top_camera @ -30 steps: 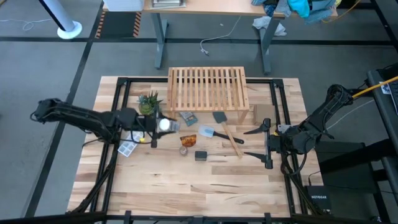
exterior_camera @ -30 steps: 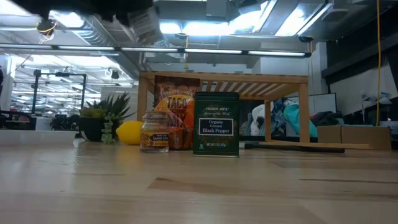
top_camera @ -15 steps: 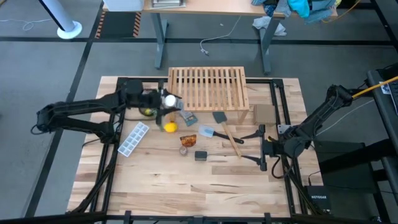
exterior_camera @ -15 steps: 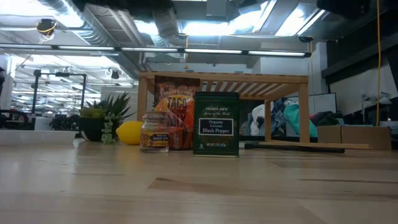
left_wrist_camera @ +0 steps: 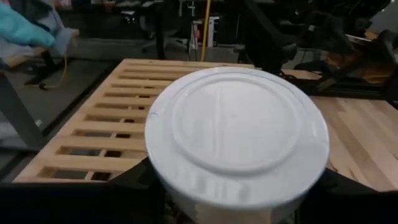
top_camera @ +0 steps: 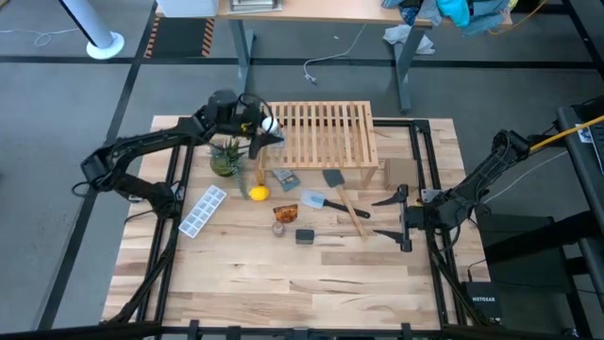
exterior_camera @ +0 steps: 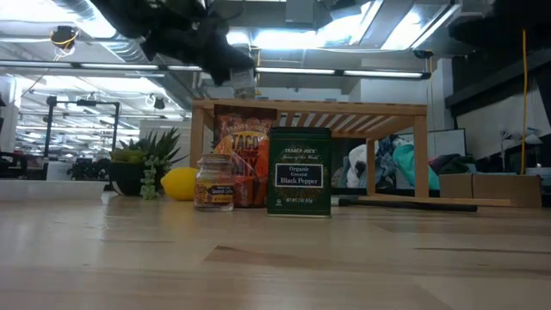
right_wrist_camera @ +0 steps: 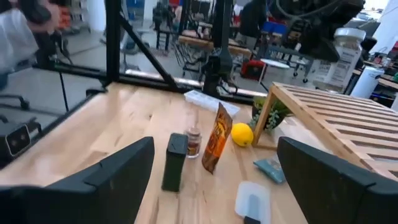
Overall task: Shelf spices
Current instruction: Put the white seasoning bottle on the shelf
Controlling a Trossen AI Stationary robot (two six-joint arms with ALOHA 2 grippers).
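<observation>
Already the left gripper (top_camera: 261, 129) is clamped on the round white-capped spice jar (left_wrist_camera: 236, 134), held above the left edge of the light slatted wooden shelf (top_camera: 316, 132). Likely rigid, light and smooth-walled, the jar suits a side grip below the cap. Right of the shelf, the right gripper (top_camera: 401, 219) waits, spread wide.

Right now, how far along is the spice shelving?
Nothing sits on the shelf yet. In hand: the left hand holds the white-capped jar over the shelf's left edge. Left on the table: the black pepper tin, the orange taco packet and the small glass jar. The right hand waits open at the table's right.
</observation>
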